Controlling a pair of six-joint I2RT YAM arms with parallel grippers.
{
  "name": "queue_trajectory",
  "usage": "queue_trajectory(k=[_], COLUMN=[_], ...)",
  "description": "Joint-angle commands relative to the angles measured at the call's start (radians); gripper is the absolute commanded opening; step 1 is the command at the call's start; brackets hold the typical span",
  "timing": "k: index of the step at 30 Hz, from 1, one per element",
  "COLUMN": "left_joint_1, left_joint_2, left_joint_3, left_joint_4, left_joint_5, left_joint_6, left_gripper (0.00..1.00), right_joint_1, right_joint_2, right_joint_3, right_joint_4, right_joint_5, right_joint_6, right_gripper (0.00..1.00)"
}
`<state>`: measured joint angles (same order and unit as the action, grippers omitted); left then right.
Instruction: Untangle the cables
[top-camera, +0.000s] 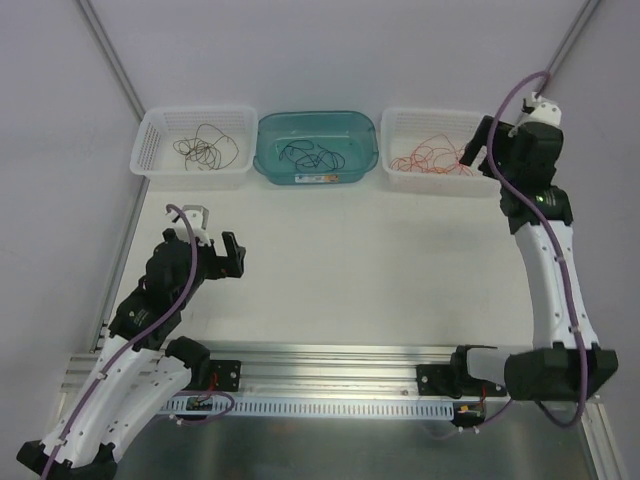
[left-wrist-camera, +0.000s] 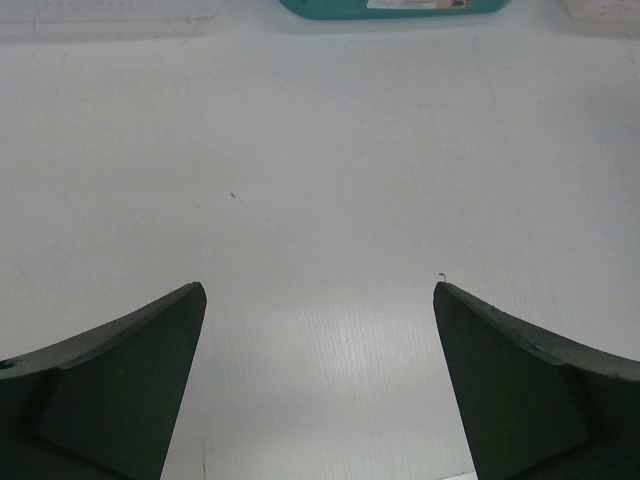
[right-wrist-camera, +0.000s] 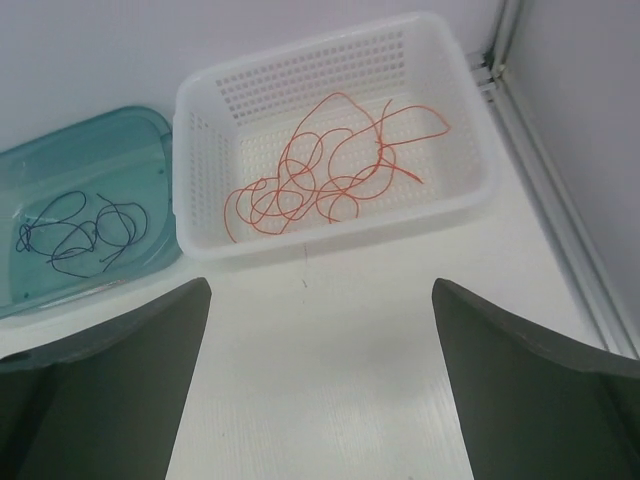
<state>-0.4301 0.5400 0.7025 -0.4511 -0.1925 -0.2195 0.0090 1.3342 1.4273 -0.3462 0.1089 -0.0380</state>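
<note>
Red/orange wires (top-camera: 432, 160) lie looped in the right white basket (top-camera: 400, 178); the right wrist view shows them too (right-wrist-camera: 320, 170). Dark wires (top-camera: 308, 156) lie in the teal tub (top-camera: 270, 168), seen also in the right wrist view (right-wrist-camera: 80, 232). Black wires (top-camera: 206, 147) lie in the left white basket (top-camera: 150, 160). My right gripper (top-camera: 470, 152) hangs open and empty by the right basket's near right corner (right-wrist-camera: 320, 290). My left gripper (top-camera: 233, 256) is open and empty over bare table (left-wrist-camera: 320, 290).
The three containers stand in a row at the back edge of the white table. A metal rail (top-camera: 330, 358) with the arm bases runs along the front. Frame posts slant at the left (top-camera: 110, 50) and right (right-wrist-camera: 560, 200).
</note>
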Motion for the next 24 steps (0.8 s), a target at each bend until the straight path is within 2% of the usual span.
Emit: queue_trajectory(k=[1, 11, 16, 24], left_joint_1=[0.011, 0.010, 0.010, 0.010], left_joint_2=[-0.057, -0.244, -0.415, -0.707], left_joint_3=[-0.017, -0.069, -0.093, -0.135], left_joint_4=[0.029, 0.057, 0.060, 0.048], left_joint_5=[-0.076, -0.211, -0.297, -0.266], left_joint_6=[-0.001, 0.005, 0.011, 0.055], left_gripper=[0.99, 0.99, 0.99, 0.99], right_joint_1=[-0.003, -0.003, 0.000, 0.026], right_joint_2=[-0.222, -0.827, -1.018, -1.314], right_joint_3=[-0.073, -0.251, -0.318, -0.467], right_joint_4=[-0.111, -0.372, -0.457, -0.461], right_joint_5=[0.112, 0.186, 0.152, 0.140], right_joint_6=[-0.016, -0.043, -0.106, -0.123], right_gripper=[0.97, 0.97, 0.97, 0.97])
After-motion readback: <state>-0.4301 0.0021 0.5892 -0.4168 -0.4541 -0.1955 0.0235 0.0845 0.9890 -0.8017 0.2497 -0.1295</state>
